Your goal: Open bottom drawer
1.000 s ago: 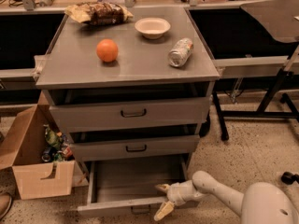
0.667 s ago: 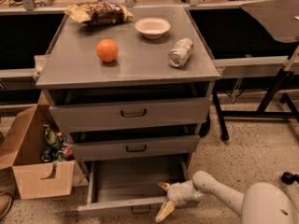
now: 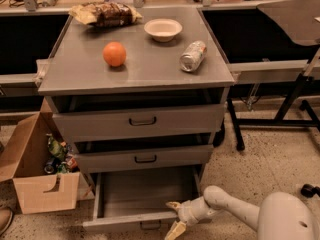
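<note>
My claw, fingers spread and gripping nothing, sits at the right end of the bottom drawer, already pulled out near the floor, its front panel running leftward from the claw.

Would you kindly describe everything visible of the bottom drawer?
The bottom drawer is grey metal, lowest in the cabinet, and pulled well out. Its flat inside looks bare. The low front panel carries a small dark handle. The gripper sits at the panel's right end, fingers apart; contact is unclear.
</note>
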`<state>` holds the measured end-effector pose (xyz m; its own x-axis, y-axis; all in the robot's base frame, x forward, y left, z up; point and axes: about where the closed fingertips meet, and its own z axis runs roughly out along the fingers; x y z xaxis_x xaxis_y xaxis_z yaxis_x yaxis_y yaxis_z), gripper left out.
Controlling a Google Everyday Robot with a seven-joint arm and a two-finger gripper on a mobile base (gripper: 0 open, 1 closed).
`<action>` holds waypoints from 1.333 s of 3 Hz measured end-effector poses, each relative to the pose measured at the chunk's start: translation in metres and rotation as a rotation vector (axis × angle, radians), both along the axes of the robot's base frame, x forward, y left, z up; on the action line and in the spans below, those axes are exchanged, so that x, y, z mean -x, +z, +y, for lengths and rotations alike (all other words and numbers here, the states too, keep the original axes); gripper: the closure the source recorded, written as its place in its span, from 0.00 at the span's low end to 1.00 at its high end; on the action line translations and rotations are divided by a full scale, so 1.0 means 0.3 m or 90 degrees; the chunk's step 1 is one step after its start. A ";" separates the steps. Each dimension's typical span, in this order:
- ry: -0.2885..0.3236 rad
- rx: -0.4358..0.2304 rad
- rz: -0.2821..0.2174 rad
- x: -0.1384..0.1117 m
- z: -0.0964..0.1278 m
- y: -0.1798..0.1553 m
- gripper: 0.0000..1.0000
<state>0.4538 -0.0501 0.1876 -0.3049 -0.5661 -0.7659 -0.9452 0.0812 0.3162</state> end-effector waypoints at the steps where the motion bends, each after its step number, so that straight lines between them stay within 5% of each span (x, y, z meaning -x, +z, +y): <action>1: -0.003 -0.006 0.004 0.079 -0.020 0.024 0.36; 2: -0.009 -0.017 0.018 0.139 -0.035 0.024 0.65; 4: -0.009 -0.017 0.018 0.139 -0.035 0.024 0.26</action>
